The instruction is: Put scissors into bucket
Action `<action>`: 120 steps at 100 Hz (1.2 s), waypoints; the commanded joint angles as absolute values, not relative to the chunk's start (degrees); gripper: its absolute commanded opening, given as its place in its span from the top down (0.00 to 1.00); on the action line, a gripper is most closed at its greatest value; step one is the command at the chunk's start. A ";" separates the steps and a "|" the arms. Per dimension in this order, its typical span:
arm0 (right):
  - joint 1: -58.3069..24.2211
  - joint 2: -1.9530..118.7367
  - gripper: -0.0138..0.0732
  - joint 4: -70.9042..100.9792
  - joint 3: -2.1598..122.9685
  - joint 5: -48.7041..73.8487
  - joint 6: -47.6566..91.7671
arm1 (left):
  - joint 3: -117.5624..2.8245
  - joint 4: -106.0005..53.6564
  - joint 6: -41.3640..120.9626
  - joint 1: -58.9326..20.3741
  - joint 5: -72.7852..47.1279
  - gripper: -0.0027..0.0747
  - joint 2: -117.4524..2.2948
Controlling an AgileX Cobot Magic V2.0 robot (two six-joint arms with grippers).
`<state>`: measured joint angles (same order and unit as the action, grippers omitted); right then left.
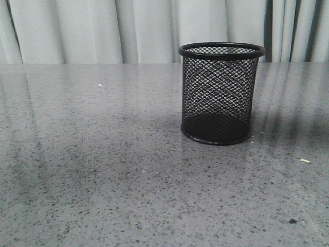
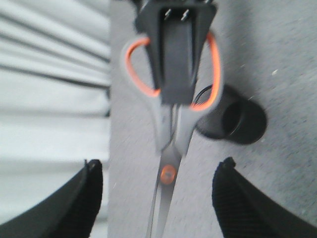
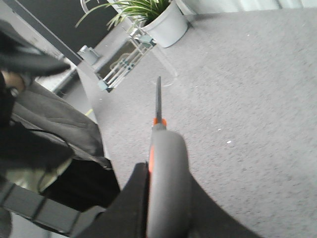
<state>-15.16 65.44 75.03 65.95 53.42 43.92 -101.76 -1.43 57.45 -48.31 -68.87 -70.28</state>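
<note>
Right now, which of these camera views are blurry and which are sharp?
Front view is sharp: the bucket mesh reads clearly. Left wrist view is blurred across the scissors and background. Right wrist view: the near handle is soft, the blade sharper.

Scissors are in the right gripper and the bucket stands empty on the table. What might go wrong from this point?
1. The right gripper holds the scissors by the handles only, with the blades hanging free. They may swing or slip between the fingers on the way over.
2. The bucket stands loose and nothing steadies it. A blade tip that hits the rim or snags the mesh could tip it over.
</note>
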 commanded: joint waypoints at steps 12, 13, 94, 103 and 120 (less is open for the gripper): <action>-14.88 64.65 0.89 60.43 75.74 50.39 34.62 | -103.55 13.48 38.89 -46.71 -63.39 0.38 -65.78; -14.88 64.65 0.89 59.47 76.09 50.39 34.03 | -103.55 13.89 38.17 -46.56 -63.17 0.38 -65.63; -14.99 67.25 0.89 19.24 90.39 74.24 12.89 | -102.78 11.75 22.04 -26.82 -59.88 0.40 -63.64; -16.08 67.25 0.89 18.72 87.80 74.24 12.89 | -102.78 11.75 22.04 -26.72 -59.88 0.40 -63.64; -18.68 67.25 0.89 17.27 82.70 74.24 12.43 | -102.78 11.75 22.04 -26.72 -59.88 0.40 -63.64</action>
